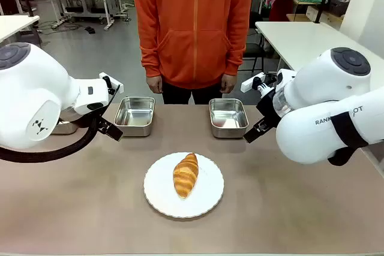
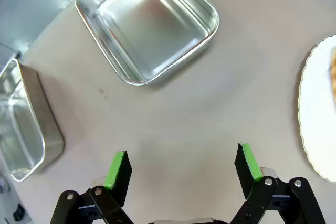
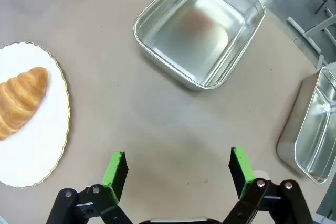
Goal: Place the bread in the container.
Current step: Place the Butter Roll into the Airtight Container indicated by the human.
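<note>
Bread: the croissant (image 1: 185,174) lay lengthwise on the white scalloped plate (image 1: 207,195), at the near middle of the table (image 1: 300,208).
Bread from the right wrist: its pointed end (image 3: 21,100) faced the plate's rim, well apart from that arm's fingers.
Left container: a shiny steel tray (image 1: 135,114) sat empty beyond the plate, in front of the person.
Right container: its twin (image 1: 228,116) sat empty beside it, a gap between the two.
Outer trays: one more steel tray (image 2: 21,124) sat at the edge of the left wrist view, another (image 3: 315,129) at the edge of the right wrist view (both cut off by the frame).
Left gripper: (image 2: 182,154) jaws spread wide with nothing between the green pads, hanging over bare table near the left container.
Right gripper: (image 3: 177,155) jaws likewise released and empty, over bare table near the right container.
Person: stood at the far side in an orange hoodie (image 1: 193,28), hands down at the table's edge.
</note>
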`<state>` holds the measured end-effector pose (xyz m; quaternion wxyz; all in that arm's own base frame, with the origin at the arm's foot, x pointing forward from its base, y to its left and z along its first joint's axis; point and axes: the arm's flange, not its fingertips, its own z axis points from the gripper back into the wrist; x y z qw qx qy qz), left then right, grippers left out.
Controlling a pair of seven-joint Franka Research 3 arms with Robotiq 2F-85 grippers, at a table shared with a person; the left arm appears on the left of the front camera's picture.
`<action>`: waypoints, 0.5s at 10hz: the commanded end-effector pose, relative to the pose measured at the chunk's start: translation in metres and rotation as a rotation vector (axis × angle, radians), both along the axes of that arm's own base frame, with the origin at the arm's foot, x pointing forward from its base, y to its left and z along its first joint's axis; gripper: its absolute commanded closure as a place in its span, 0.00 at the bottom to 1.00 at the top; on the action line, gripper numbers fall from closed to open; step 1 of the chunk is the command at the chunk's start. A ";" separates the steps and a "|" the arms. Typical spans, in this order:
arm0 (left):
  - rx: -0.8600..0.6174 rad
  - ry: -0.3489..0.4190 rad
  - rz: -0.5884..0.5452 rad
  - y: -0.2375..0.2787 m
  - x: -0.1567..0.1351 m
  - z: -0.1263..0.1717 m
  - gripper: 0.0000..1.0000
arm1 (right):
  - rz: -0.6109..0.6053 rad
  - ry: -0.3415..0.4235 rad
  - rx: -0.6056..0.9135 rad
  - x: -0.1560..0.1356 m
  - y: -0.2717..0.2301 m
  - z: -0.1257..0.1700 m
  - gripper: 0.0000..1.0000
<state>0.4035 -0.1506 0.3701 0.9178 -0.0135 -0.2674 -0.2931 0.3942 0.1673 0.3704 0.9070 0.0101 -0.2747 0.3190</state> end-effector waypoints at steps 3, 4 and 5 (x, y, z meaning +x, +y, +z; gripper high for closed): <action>0.000 0.000 0.000 0.000 0.000 0.000 0.00 | 0.000 0.000 0.000 0.000 0.000 0.000 0.00; 0.000 0.000 0.000 0.000 0.000 0.000 0.00 | 0.000 0.000 0.000 0.000 0.000 0.000 0.00; 0.000 0.000 0.000 0.000 0.000 0.000 0.00 | 0.000 0.000 0.000 0.000 0.000 0.000 0.00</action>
